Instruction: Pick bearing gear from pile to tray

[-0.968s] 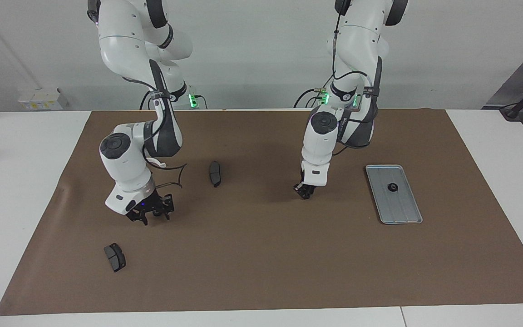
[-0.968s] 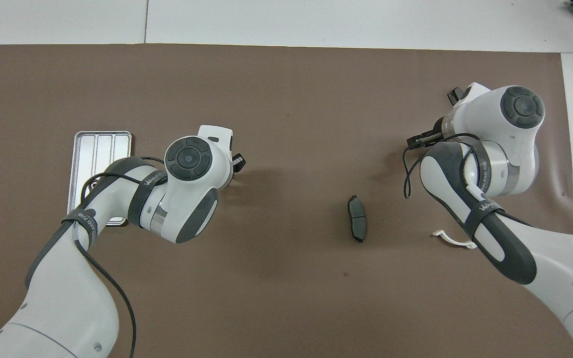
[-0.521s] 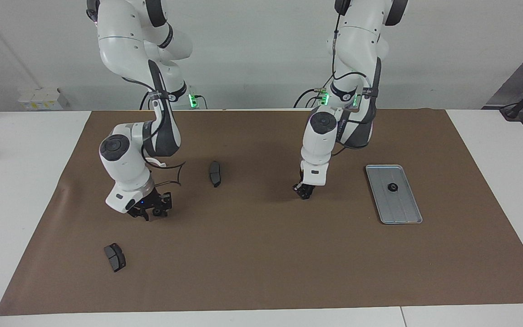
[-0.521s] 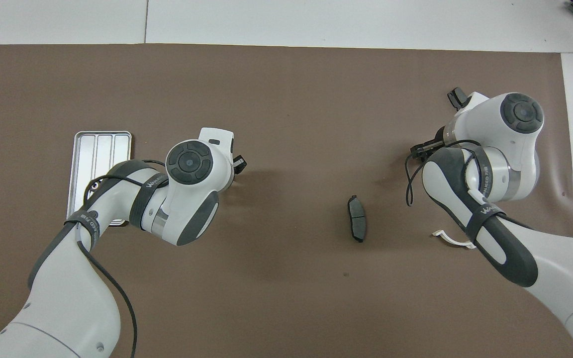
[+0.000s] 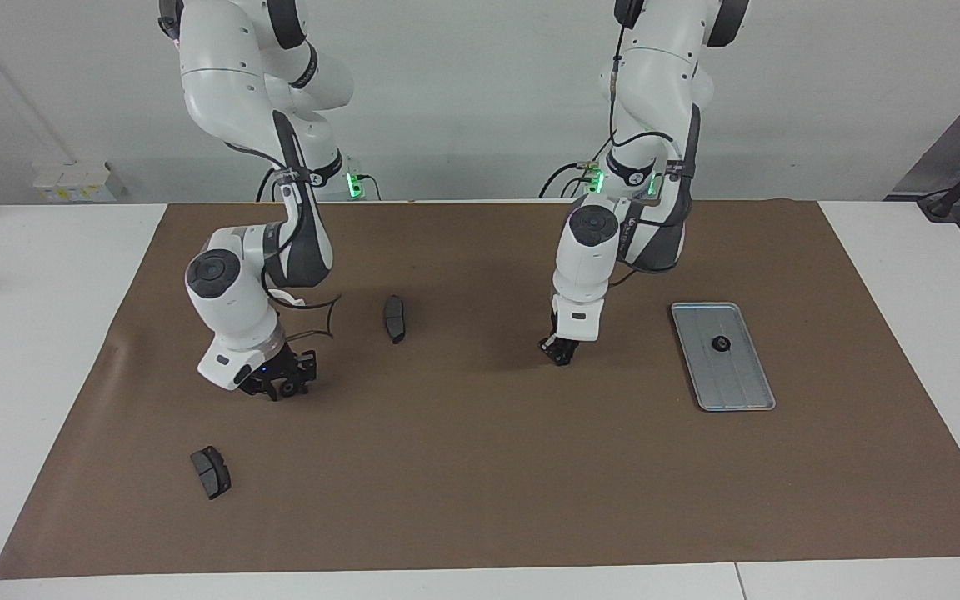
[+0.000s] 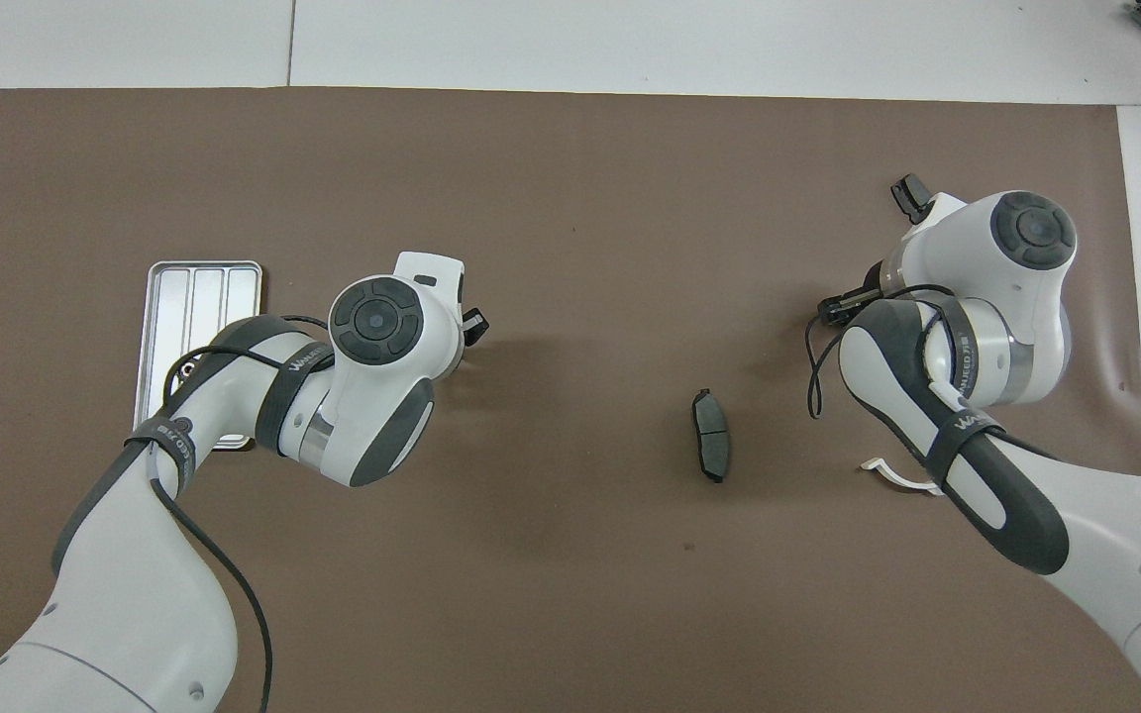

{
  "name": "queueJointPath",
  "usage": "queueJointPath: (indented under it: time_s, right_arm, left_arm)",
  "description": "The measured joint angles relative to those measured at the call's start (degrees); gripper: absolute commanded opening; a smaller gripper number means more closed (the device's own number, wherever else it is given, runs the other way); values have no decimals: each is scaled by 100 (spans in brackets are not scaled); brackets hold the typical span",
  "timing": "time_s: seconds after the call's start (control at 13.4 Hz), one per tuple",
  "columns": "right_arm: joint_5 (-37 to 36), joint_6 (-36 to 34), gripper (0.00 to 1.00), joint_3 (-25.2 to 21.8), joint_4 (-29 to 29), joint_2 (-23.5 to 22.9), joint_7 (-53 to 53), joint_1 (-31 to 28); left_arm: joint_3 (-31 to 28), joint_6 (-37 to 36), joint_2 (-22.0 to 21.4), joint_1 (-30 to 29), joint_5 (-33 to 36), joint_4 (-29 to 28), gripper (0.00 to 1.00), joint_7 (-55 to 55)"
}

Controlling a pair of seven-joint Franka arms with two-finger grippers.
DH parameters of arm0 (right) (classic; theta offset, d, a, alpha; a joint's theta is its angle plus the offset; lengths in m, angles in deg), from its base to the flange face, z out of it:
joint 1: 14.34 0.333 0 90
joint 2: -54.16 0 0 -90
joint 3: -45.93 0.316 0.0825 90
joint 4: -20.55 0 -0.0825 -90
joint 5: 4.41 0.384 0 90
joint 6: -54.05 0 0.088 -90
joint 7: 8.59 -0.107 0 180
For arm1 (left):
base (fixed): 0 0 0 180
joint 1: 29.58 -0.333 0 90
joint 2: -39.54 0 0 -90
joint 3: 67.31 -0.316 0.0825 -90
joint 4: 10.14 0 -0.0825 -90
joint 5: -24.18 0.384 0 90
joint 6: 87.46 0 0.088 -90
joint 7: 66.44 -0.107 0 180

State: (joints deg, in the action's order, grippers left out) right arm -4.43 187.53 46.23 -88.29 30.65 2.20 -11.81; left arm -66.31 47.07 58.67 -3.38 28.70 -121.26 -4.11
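Hanging low over the brown mat [image 5: 480, 467], the left gripper [image 5: 561, 352] has its two fingertips a little apart; whether something small sits between them I cannot tell, because the tips are dark and tiny in both views. It points straight down and its tip is very near the mat. Toward the left arm's end of the table from this gripper lies the tray [image 5: 738, 392], flat on the mat, with one small black ring [image 5: 721, 342] resting inside it.

The right gripper [image 5: 282, 386] is low over the mat at the right arm's end of the table. Its fingers stand apart, but how wide I cannot tell. A small dark round part seems to sit at its tips, but it is not clear if it is gripped.

Between the two grippers one dark brake pad [image 5: 395, 318] lies on the mat. A second brake pad [image 5: 210, 472] lies farther from the robots than the right gripper. A white half-ring bracket [image 6: 895, 475] shows beside the right arm.
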Motion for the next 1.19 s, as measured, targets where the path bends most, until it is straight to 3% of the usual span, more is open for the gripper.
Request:
queueJointPath:
  time_s: [0.37,0.6,0.89,1.19]
  right_arm:
    - [0,-179,43,-10,-33,63,0,-3]
    - [0,-114,38,-14,-29,74,0,-30]
    - [0,4,20,-13,-27,77,-1,-53]
    - [0,25,18,-4,42,81,-1,-46]
  left_arm:
    - [-79,-854,-835,-1282,8,81,0,-1437]
    - [-75,-858,-853,-1879,7,58,0,-2081]
    - [-75,-818,-856,-2528,-122,-59,0,-3063]
    - [-53,151,-800,-2733,-145,-601,0,-3342]
